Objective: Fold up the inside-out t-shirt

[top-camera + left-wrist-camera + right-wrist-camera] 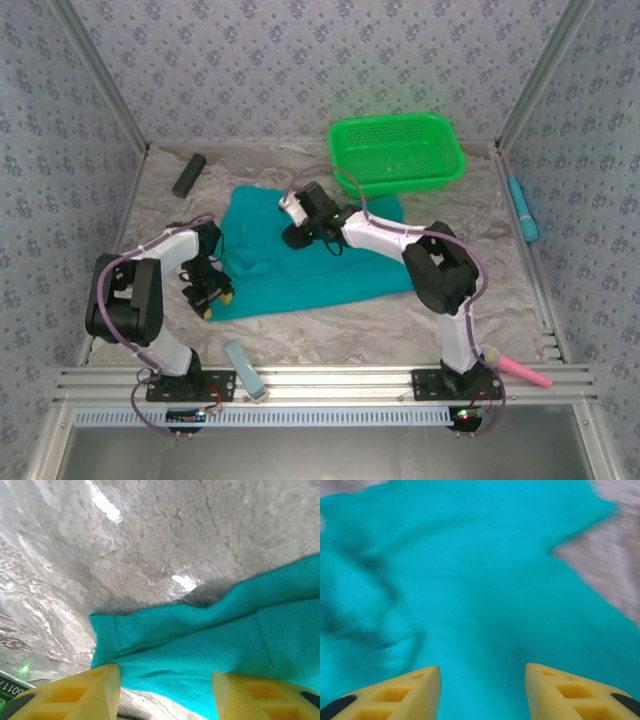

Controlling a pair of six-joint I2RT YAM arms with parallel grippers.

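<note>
The t-shirt point(275, 270) is lying spread and rumpled on the counter point(340, 335); folding looks barely begun. I am holding left tool point(165, 674) and right tool point(482, 670) apart, gripping nothing.

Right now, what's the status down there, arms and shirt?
Left gripper open, at near-left edge of t-shirt. Right gripper open over its middle. T-shirt spread out, rumpled. Green basket beside its far corner.

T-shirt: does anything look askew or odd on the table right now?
The t-shirt lies skewed and rumpled, with creases bunched in it rather than spread flat for folding. A pink object and a pale blue object lie at the near frame rail, at the edge of the work surface.
</note>
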